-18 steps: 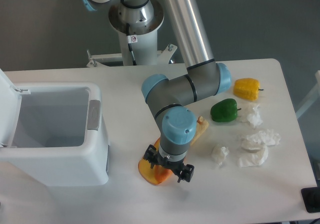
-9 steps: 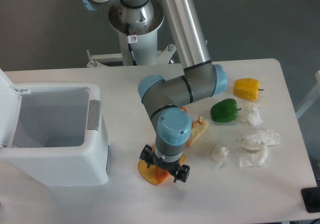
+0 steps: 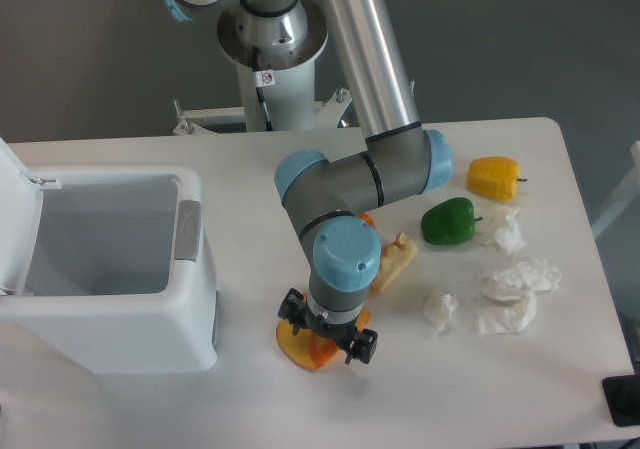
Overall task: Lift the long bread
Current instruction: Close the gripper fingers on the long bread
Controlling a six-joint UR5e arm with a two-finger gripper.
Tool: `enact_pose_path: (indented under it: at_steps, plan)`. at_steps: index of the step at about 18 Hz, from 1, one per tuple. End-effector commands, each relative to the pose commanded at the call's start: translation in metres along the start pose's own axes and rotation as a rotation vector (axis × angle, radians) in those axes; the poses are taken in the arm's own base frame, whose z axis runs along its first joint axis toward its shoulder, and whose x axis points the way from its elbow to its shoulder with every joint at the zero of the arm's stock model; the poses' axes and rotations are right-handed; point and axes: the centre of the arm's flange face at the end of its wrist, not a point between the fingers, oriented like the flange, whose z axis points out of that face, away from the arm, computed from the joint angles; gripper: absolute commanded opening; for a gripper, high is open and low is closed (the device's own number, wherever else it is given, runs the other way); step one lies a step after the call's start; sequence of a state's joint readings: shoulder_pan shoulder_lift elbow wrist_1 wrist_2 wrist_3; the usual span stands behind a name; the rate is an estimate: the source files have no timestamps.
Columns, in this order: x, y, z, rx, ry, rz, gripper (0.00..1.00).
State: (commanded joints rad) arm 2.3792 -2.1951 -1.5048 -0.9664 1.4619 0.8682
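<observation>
The long bread (image 3: 300,346) lay on the table (image 3: 400,399) near its front edge, mostly hidden beneath the gripper (image 3: 326,344). The gripper sat directly over it; its jaws were apart. A white bin (image 3: 110,269) stood just left, peppers (image 3: 448,220) toward the right edge.

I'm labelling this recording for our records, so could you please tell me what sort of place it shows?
Probably a robotics lab test bench: a robot arm bolted beside a plain white table, with toy peppers, crumpled paper and a white bin laid out.
</observation>
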Motion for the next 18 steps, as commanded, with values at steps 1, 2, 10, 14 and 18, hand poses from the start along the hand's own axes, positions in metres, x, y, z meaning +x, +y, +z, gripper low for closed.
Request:
enact_pose_path:
  at_steps: [1, 2, 10, 14, 18]
  plan:
    - [0.0007, -0.0008, 0.0000, 0.001, -0.001, 0.002, 0.89]
    - [0.0007, -0.0008, 0.0000, 0.001, -0.001, 0.002, 0.89]
    - [-0.0007, 0.0001, 0.0004, -0.011, -0.011, 0.003, 0.56]
    - [-0.0010, 0.0000, -0.0001, -0.012, -0.012, 0.002, 0.40]
    - [-0.0017, 0.0005, -0.0013, -0.011, -0.013, -0.004, 0.11]
